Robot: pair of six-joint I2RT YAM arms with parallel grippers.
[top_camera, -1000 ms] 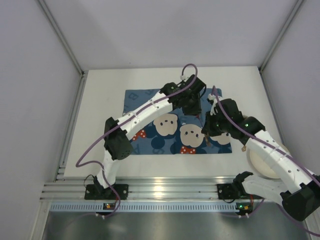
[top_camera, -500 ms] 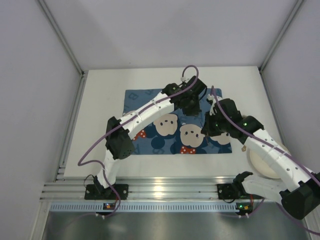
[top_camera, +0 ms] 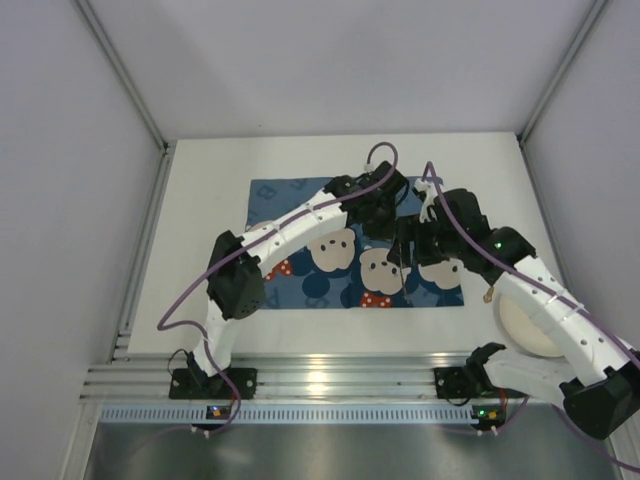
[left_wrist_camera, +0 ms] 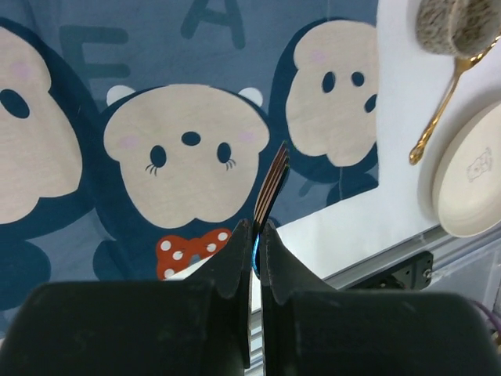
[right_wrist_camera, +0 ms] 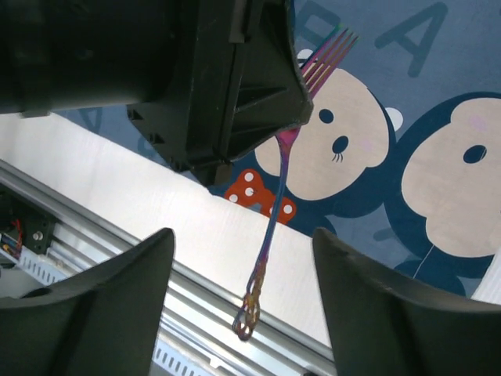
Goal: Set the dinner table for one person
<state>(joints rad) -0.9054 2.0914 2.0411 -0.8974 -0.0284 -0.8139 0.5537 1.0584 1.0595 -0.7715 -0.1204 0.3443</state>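
**Overhead view, left to right.** The white counter [top_camera: 205,210] is the large flat surface. Its left part lies bare, and a blue cartoon-print placemat [top_camera: 275,195] lies flat on its middle. Both arms reach over the placemat and cover its far right part.

The left pincer [left_wrist_camera: 254,229] is clenched on a fork [right_wrist_camera: 275,205], gripping it just below the tines. In the left wrist view the fork shows edge-on as a thin strip past the fingertips, above the placemat, and the handle is hidden.

In the right wrist view the iridescent handle runs toward the counter's near edge. Whether it touches anything cannot be told.

The right pincer [right_wrist_camera: 243,239] is released. Its two fingers stand wide apart on either side of the handle, touching nothing, and only their blurred tips show. From overhead the two pincers merge into one dark mass and the fork's handle shows as a thin line over the placemat.

At the right, off the placemat, a cream plate [left_wrist_camera: 470,184] rests on the counter, cut off by the frame edge. Just beyond it lie a gold spoon [left_wrist_camera: 442,102] and a speckled cup [left_wrist_camera: 454,23], which is cropped at the top.
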